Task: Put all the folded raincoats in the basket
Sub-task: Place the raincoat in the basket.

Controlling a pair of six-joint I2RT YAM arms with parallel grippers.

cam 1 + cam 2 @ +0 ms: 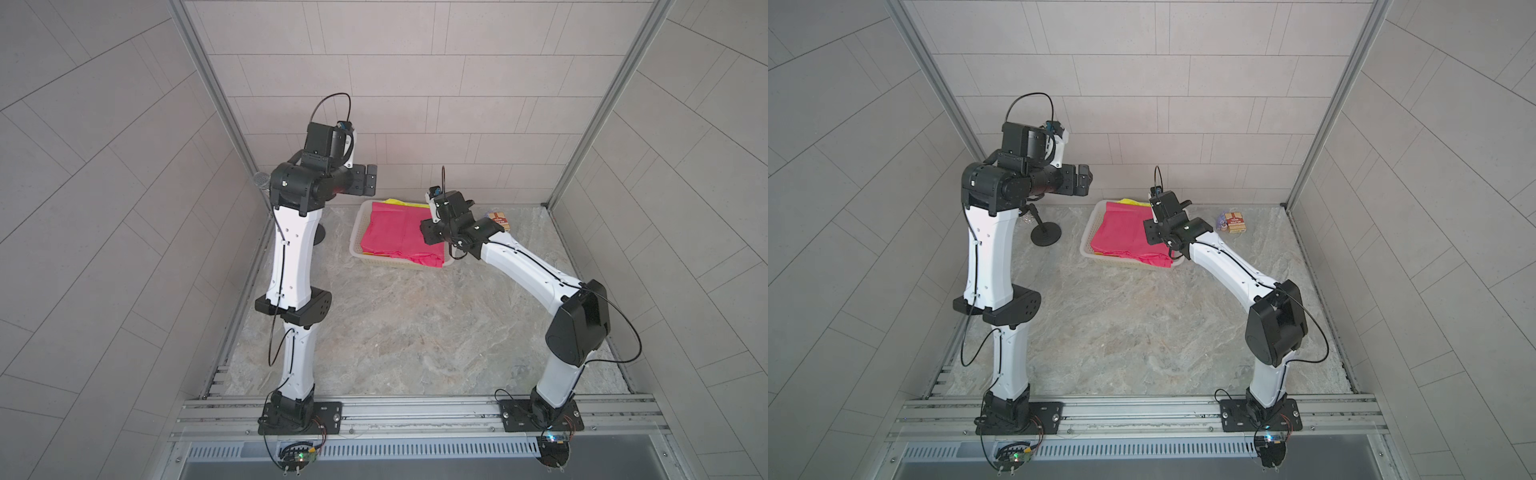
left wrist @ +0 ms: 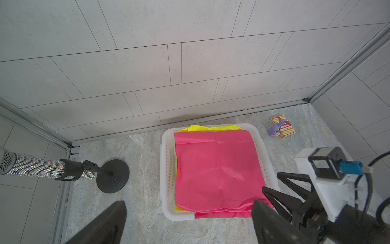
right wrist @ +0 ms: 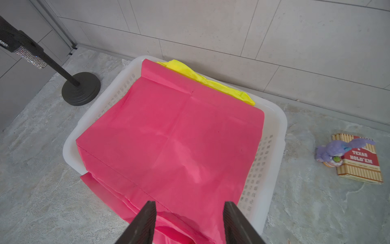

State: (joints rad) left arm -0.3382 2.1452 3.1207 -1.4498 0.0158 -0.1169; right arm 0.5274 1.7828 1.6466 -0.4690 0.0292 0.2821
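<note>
Our right gripper (image 3: 190,221) hangs over the near edge of the basket (image 3: 276,131), jaws parted about halfway with nothing pinched between them; the pink folded raincoat (image 3: 168,137) lies flat under it. We read that as a release pose: cloth let go, jaws kept apart so they don't drag a fold out on the way up.

The raincoat sits in the basket on top of a yellow sheet (image 3: 202,78) that shows at the basket's far edge and along its left side. The pink near hem spills over the basket's near rim onto the counter (image 3: 42,200), so placement looks mostly done but untidy; a nudge inward may be needed.

Our left gripper (image 2: 190,221) is fully open and empty, held high and back from the basket on its left side, probably parked to keep clear and give its camera a view down into the basket.

Beyond the basket's left side stands a microphone stand (image 2: 113,178) with a rhinestone-covered mic (image 2: 35,166). Off the basket's right side, apart from it, a striped card box (image 3: 358,160) reads "TEXAS HOLD'EM"; a small purple plush (image 3: 331,152) leans on it. Smaller print on the box is unreadable.
</note>
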